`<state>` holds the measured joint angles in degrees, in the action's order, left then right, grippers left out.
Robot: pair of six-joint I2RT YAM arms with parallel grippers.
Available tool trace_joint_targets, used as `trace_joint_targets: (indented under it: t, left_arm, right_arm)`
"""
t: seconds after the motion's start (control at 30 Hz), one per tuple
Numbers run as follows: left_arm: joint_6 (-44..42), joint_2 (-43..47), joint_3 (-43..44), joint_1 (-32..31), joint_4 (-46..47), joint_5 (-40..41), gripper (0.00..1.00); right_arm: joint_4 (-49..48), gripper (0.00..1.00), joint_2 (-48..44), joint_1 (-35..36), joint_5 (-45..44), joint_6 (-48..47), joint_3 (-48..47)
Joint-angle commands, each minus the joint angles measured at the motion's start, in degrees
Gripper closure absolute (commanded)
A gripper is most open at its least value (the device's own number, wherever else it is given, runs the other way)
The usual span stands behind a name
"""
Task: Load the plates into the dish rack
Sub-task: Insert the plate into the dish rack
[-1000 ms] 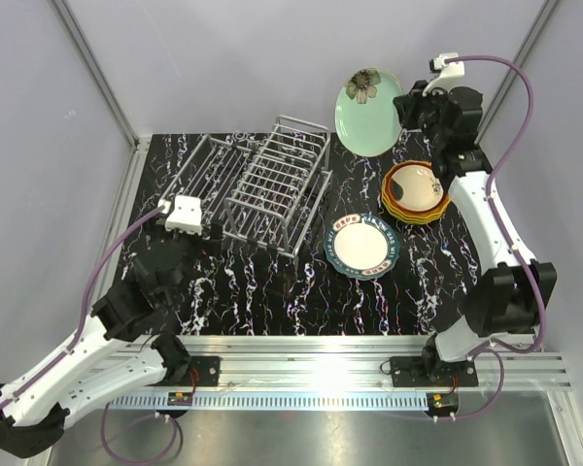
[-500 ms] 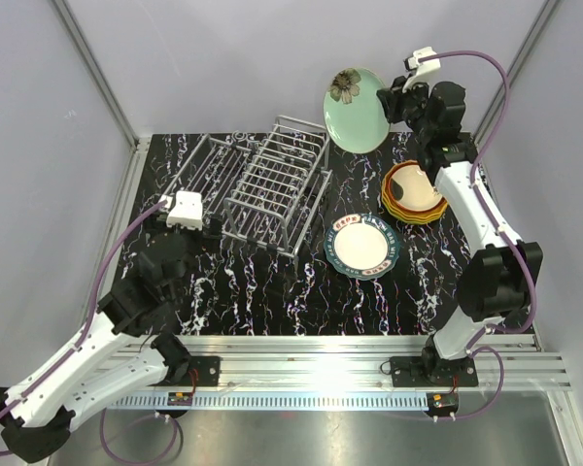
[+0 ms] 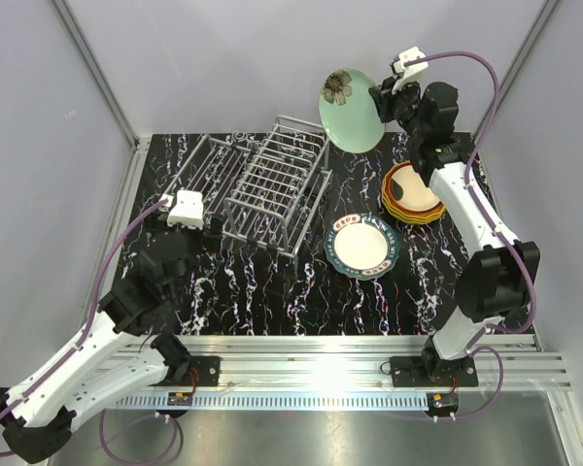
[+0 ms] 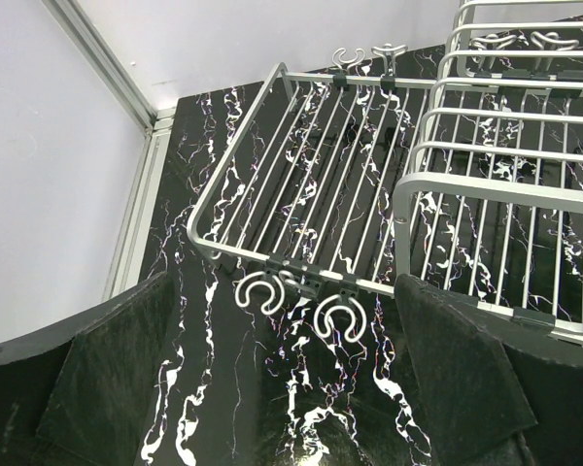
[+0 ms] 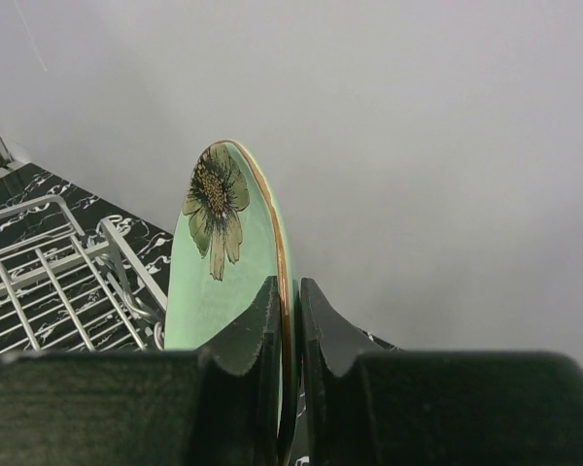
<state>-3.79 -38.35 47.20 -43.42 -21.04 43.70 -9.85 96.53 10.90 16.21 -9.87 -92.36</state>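
**Right gripper**: clenched on the rim of the mint green plate, one finger on each face. The plate is held on edge in the air, above and just beyond the far right corner of the dish rack, clear of the wires. Its flower print sits at the upper end, away from the grip.

**Left gripper**: released, jaws spread wide, holding nothing. It hovers high at the rack's near left side, facing the flat slotted section and the two hooks on its near bar.

**Teal-rimmed plate**, cream centre: flat on the table, just right of the rack's near right corner, not touching it.

**Stack of plates**, red-orange and yellow rims showing: flat on the table, well right of the rack, behind the teal-rimmed plate.

**Rack:** standing on the table, with the taller raised frame on its right half.
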Motion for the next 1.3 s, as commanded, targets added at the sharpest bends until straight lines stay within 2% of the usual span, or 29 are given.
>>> trace_joint_targets:
  t: [0.0, 0.33, 0.83, 1.1, 1.27]
  left_arm:
    - [0.89, 0.47, 0.09, 0.35, 2.76, -0.64, 0.01]
    - [1.07, 0.2, 0.17, 0.79, 2.67, -1.25, 0.01]
    - [1.24, 0.64, 0.0, 0.88, 3.02, -2.22, 0.01]
    - [0.89, 0.56, -0.62, 0.88, 3.37, -2.39, 0.01]
    - [0.8, 0.64, -0.62, 0.88, 3.46, -2.57, 0.01]
  right_arm:
    - [-12.3, 1.0, -0.73, 2.28, 2.07, -4.1, -1.95]
    - [-15.03, 1.0, 1.46, 5.1, 6.82, -9.9, -1.51]
    - [-21.18, 1.0, 7.44, 6.07, 16.31, -8.24, -5.2]
    - [-21.18, 0.94, 9.29, 7.74, 17.72, -10.43, -6.96]
    - [-20.21, 0.93, 11.04, 8.0, 18.68, -11.14, -9.51]
